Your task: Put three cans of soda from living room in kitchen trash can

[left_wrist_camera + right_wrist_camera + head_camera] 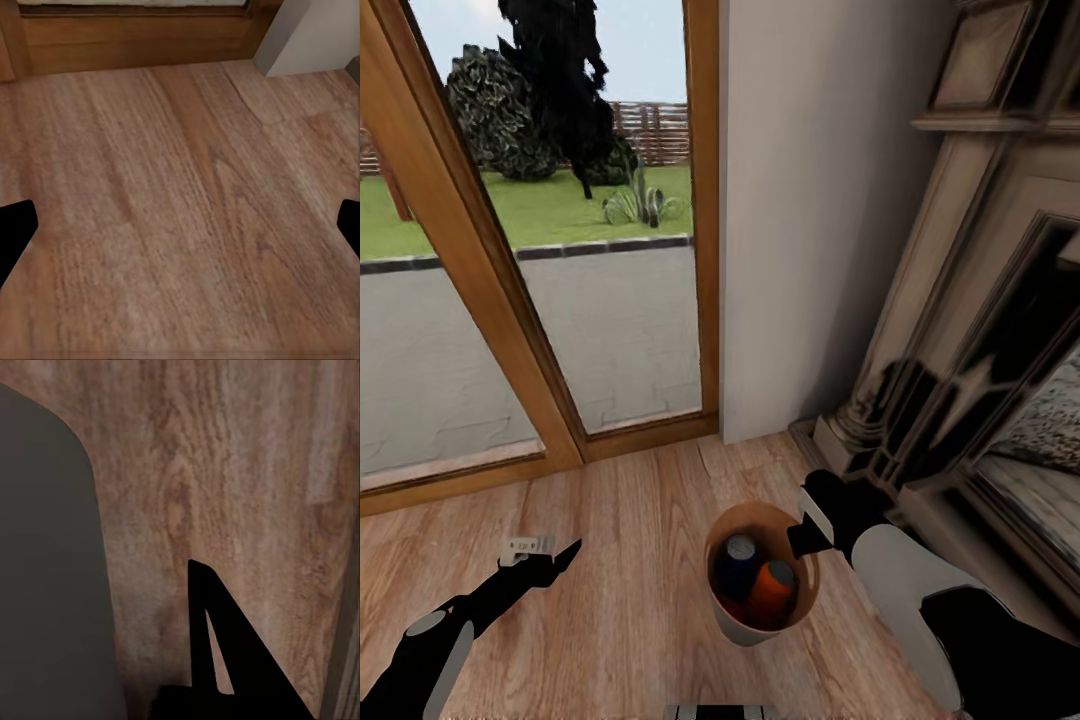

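I'm seeing glass doors [530,250] at left, wood floor [630,560] running below them. Left gripper [550,562] hanging low over bare floor, jaws spread wide. Bin [760,630] standing on floor near fireplace [970,330] base, holding blue can [737,562] and orange can [772,588] side by side. Right gripper [805,535] sitting at bin's right rim; can't tell how its jaws are standing.

trash can [732,610] on floor, right gripper [807,537] on rim
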### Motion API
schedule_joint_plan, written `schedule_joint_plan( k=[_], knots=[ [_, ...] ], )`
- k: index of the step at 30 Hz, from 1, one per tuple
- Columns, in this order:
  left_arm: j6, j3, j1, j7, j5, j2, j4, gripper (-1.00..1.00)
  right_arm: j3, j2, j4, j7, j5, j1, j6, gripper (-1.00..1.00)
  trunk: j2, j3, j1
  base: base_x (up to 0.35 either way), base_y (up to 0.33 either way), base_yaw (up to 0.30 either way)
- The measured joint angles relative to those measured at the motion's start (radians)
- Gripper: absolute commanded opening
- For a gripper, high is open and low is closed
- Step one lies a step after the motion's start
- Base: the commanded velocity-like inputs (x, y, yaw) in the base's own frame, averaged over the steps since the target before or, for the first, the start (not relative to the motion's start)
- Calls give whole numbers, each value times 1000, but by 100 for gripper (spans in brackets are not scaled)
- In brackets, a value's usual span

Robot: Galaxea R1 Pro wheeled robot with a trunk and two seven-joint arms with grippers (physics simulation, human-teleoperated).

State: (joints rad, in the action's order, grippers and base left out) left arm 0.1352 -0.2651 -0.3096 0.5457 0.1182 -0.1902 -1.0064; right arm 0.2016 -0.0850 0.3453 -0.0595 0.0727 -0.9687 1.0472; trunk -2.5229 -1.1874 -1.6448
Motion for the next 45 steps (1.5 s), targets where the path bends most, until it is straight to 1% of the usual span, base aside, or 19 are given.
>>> schedule_joint_plan(
  k=[3,4,9,13,19,27,34,42,45],
  knots=[
    [-2,1,0,0,0,0,0,100,-2,3,1,1,18,-4,0,-100,-1,-12,-1,0,0,0],
    [-2,1,0,0,-1,0,0,100,-2,3,1,1,19,-5,0,-100,-1,-12,-1,0,0,0],
    [-3,1,0,0,-1,0,0,100,-1,4,1,1,10,-6,0,-100,-1,-12,-1,0,0,0],
    [-3,1,0,0,-2,0,0,100,-2,4,-1,1,16,-7,0,-100,-1,-12,-1,0,0,0],
    [-3,1,0,0,-2,0,1,100,0,3,-2,1,11,-6,0,-100,-2,-35,-4,0,0,0],
    [-3,1,1,0,-2,0,2,100,1,1,-2,1,14,-7,0,-100,-2,-35,-4,0,0,0],
    [-3,1,0,0,-3,0,2,100,3,0,-3,1,12,-6,0,-100,-4,-62,-7,0,0,0],
    [-4,1,0,0,-3,0,2,100,3,-2,-3,1,17,-7,0,-100,-4,-62,-7,0,0,0],
    [-4,1,0,0,-3,0,2,100,4,-2,-3,1,15,-6,0,-100,-4,-73,-9,0,0,0]
  ],
)
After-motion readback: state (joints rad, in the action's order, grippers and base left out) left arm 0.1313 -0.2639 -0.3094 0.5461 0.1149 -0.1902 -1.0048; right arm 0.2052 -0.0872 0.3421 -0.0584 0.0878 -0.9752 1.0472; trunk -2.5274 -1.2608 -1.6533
